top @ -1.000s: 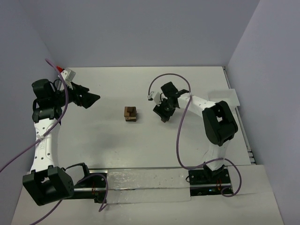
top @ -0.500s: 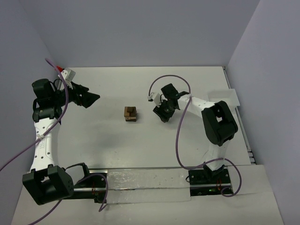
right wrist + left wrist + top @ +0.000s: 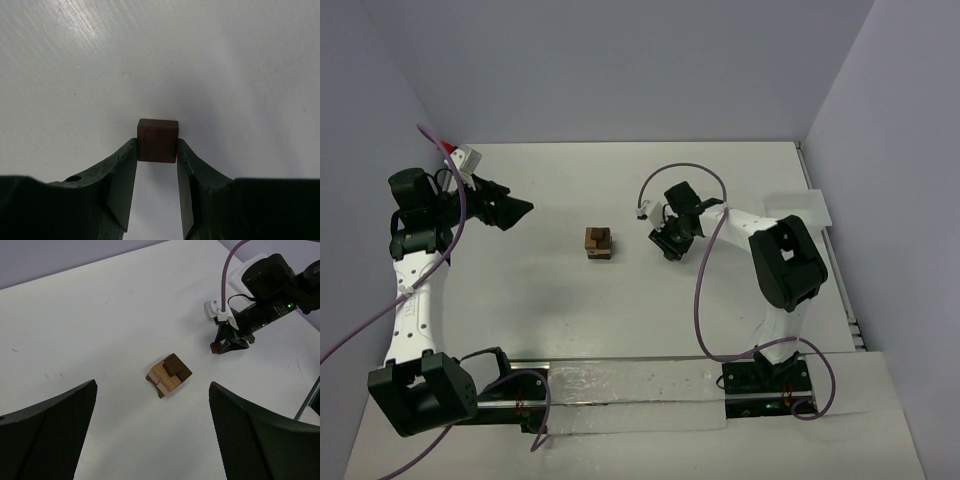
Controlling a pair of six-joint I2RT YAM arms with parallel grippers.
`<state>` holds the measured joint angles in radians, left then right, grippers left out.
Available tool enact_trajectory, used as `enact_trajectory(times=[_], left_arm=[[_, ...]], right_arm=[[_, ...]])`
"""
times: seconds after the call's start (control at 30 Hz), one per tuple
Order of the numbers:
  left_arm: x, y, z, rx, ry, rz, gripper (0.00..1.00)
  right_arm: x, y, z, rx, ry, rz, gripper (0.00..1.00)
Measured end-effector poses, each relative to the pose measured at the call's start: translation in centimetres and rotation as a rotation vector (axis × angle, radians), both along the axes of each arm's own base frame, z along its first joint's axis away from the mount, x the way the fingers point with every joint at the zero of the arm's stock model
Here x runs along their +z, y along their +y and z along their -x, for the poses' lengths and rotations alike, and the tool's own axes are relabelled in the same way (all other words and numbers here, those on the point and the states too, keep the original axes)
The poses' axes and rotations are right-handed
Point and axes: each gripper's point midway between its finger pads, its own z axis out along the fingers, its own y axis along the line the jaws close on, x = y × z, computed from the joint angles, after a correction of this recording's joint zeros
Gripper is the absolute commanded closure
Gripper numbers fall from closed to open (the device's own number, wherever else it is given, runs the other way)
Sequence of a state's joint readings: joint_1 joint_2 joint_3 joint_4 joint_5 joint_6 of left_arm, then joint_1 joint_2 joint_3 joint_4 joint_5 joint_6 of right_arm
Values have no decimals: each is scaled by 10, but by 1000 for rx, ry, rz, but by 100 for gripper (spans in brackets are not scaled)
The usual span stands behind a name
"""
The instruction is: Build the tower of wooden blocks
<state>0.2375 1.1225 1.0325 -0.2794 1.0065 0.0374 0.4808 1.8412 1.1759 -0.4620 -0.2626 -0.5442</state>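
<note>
The wood block tower (image 3: 598,242) is a small stack of tan and dark brown blocks in the middle of the white table; it also shows in the left wrist view (image 3: 169,375). My right gripper (image 3: 665,238) is just right of the tower, low over the table, shut on a reddish-brown block (image 3: 157,141) held at its fingertips. That block also shows in the left wrist view (image 3: 215,347). My left gripper (image 3: 520,210) is open and empty, well left of the tower and pointing toward it.
A white rectangular tray (image 3: 798,210) lies at the right edge of the table, behind the right arm. Grey walls close the table at the back and sides. Purple cables loop over both arms.
My right gripper has shifted slightly and settled lower beside the tower with the reddish-brown block. The left arm and the tower have not moved.
</note>
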Motion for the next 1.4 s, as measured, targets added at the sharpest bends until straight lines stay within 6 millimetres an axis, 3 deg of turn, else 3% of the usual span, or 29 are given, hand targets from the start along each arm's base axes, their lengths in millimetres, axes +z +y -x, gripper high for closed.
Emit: enact_trajectory(times=[0.2, 0.3, 0.37, 0.57, 0.67, 0.73, 0.83, 1.0, 1.17, 1.4], left_arm=[[0, 0, 0, 0, 0, 0, 2], [0, 0, 0, -1, 0, -1, 1], [-1, 0, 1, -7, -1, -3, 1], [-8, -5, 3, -65, 24, 6, 1], [-9, -7, 5, -80, 32, 15, 1], [-8, -8, 6, -89, 31, 19, 1], [-5, -8, 7, -100, 30, 26, 1], [-2, -7, 6, -100, 25, 30, 1], [-2, -6, 6, -101, 25, 31, 1], [-1, -5, 6, -100, 22, 34, 1]], right_arm=[[1, 1, 1, 9, 3, -1, 87], [17, 8, -1, 37, 10, -8, 96], [46, 23, -12, 78, -22, -30, 98], [174, 99, -63, 254, -240, -156, 100], [199, 131, -68, 313, -289, -199, 100], [194, 149, -66, 344, -270, -201, 100], [164, 174, -60, 387, -219, -179, 100], [122, 196, -37, 457, -160, -101, 100], [116, 210, -20, 520, -164, -73, 100], [114, 204, -21, 529, -161, -53, 100]])
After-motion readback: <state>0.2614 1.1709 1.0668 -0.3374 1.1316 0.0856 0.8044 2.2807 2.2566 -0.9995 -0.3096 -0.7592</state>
